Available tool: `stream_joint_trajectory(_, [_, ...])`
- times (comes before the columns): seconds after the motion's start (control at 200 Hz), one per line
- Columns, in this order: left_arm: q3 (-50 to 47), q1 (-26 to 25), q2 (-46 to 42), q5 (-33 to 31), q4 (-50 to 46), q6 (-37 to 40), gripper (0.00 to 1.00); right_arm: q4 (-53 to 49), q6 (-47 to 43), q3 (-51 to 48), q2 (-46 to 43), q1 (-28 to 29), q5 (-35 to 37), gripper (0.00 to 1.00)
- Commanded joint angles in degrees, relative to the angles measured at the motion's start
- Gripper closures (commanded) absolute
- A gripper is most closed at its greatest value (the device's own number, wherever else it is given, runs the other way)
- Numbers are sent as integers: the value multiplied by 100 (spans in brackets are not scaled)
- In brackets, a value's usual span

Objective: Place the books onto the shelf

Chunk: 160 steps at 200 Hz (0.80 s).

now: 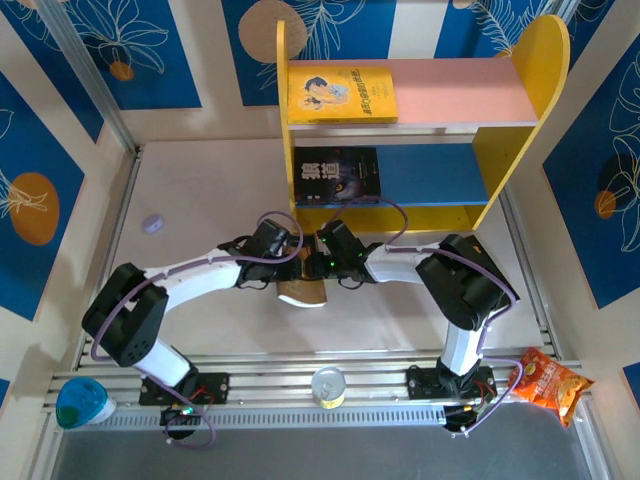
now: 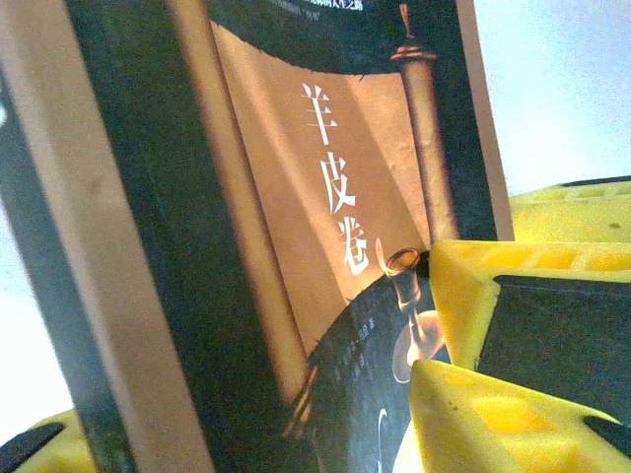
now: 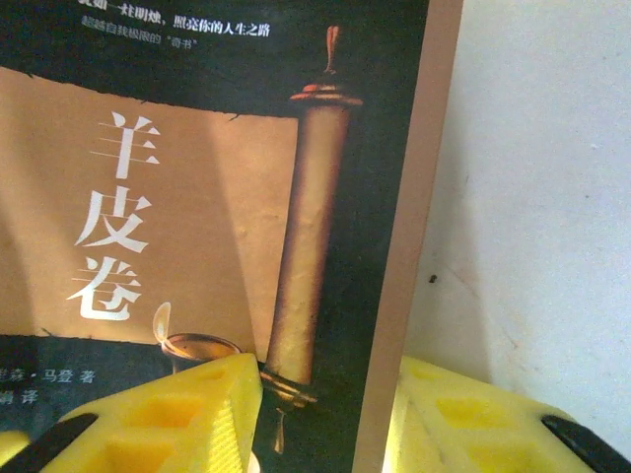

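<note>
Top external: two books (image 1: 342, 95) lie shelved; mid-frame, left gripper (image 2: 246, 424) and right gripper (image 3: 325, 424) straddle the scroll book (image 1: 303, 293), grip unclear to us.

I work over a pale cream tabletop (image 1: 200, 200), matte, lightly scuffed and evenly lit. Silver slotted aluminium rails (image 1: 330, 405) run along its near edge, with a dull grey strip (image 1: 350, 455) nearer still. Left, right and far stand blue wall panels (image 1: 90, 50) printed with white leaf outlines and orange discs, split by cream bands. A slanted metal post (image 1: 90, 85) crosses the far left.
</note>
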Motion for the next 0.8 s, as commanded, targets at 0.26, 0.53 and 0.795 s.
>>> stream_joint_trajectory(0.26, [132,-11,-369,-83,-14,166,52,-971,-133,-315,142,-18,-206,56])
stream_joint_trajectory(0.53, [113,5,-468,-154,-114,201,45,-974,-137,-360,88,-61,-186,51])
stream_joint_trajectory(0.795, [103,23,-453,-163,-121,201,43,-946,-112,-458,-7,-127,-182,47])
